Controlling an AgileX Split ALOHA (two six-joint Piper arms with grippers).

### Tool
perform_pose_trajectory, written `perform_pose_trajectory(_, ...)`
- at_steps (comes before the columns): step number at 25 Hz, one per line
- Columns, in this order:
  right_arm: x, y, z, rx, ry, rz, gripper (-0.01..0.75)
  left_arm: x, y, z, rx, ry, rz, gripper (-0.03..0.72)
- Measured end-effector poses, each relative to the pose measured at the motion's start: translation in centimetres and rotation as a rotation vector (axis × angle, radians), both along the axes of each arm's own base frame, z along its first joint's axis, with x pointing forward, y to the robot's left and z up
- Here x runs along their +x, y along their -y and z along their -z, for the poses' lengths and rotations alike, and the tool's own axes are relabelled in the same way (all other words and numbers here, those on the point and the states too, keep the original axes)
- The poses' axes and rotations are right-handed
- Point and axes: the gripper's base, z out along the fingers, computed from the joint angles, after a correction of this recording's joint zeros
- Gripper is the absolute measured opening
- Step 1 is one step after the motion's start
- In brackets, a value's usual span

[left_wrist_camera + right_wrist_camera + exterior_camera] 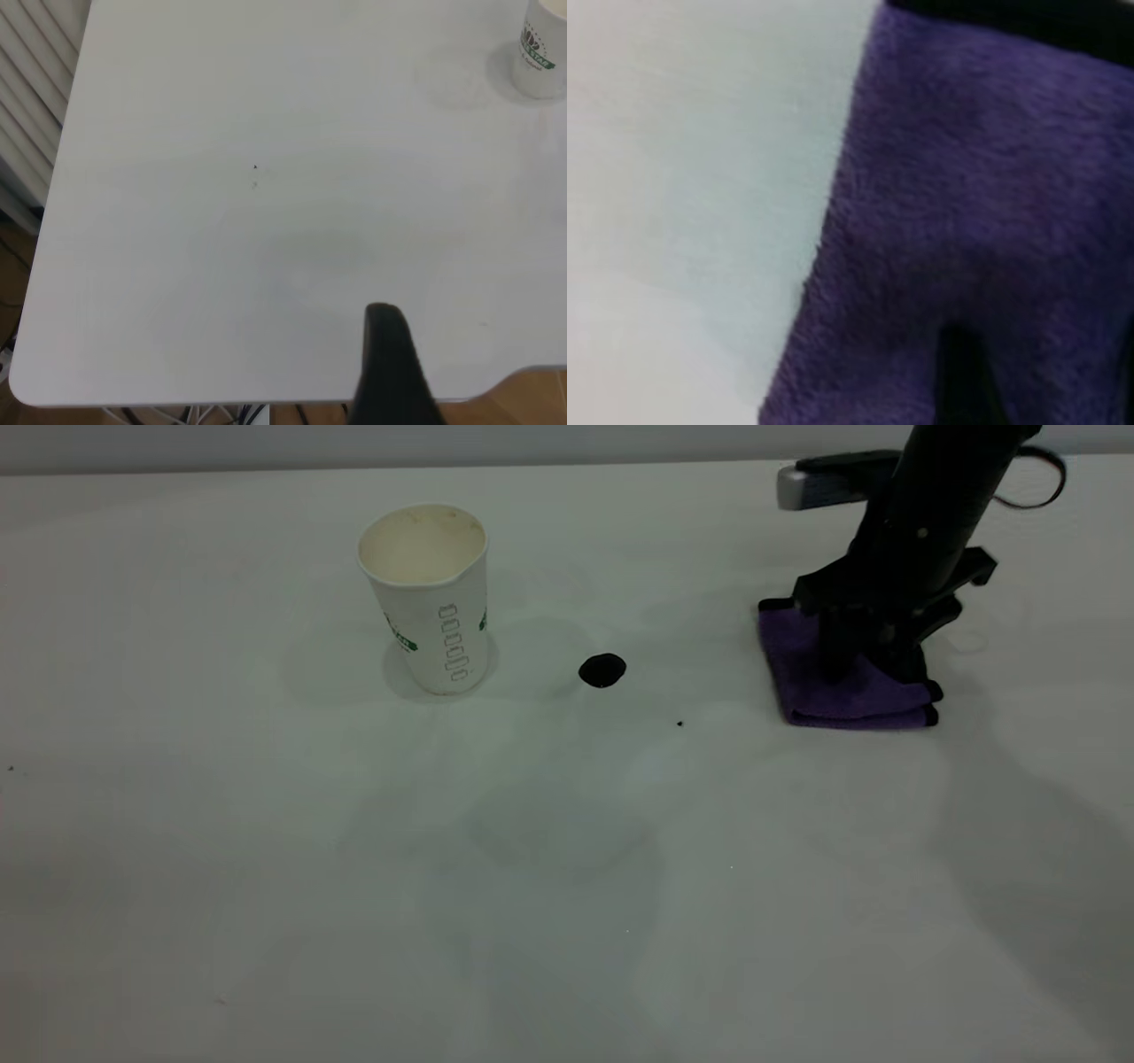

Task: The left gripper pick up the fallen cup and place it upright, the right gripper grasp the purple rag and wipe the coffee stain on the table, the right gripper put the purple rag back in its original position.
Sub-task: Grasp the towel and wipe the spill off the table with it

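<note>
- Tabletop dominates the near ground: the white table (549,921) lies bare toward the camera, a tiny black speck (679,724) the first mark on it.
- Coffee stain (602,670), a glossy black blot, sits mid-table between cup and rag, apart from both and not yet wiped.
- Purple rag (842,686) lies folded at the right, with the right gripper (864,660) lowered onto its top; the wrist view shows plush cloth pressed close beside bare table.
- Likely risk: pinching just the top fold would let the rag unfurl or drag loose on the way to the stain, and a sweep carried too far could reach the cup.
- The right gripper's jaws are closing but have not yet closed on the cloth.
- Farther back, the cup (427,598) stands upright, mouth up.
- Left gripper (390,372) shows only one dark finger over the table's edge, well away from the cup; it is open.
</note>
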Motion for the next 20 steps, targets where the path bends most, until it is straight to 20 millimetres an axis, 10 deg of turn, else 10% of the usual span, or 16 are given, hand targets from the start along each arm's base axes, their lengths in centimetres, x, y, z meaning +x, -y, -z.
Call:
perform_pose_trajectory(6, 0.0, 0.0, 0.4, -0.007, -0.008, 0.007, 0.412, 0.0, 0.0, 0.0, 0.0, -0.001, 0.0, 0.538)
perform_pose_trajectory(12, 0.0, -0.8, 0.4, 0.003, 0.004, -0.01, 0.084, 0.0, 0.0, 0.0, 0.0, -0.002, 0.0, 0.538)
perform_pose_trajectory(20, -1.1, -7.0, 0.4, 0.041, 0.104, -0.136, 0.071, 0.0, 0.0, 0.0, 0.0, -0.003, 0.0, 0.538)
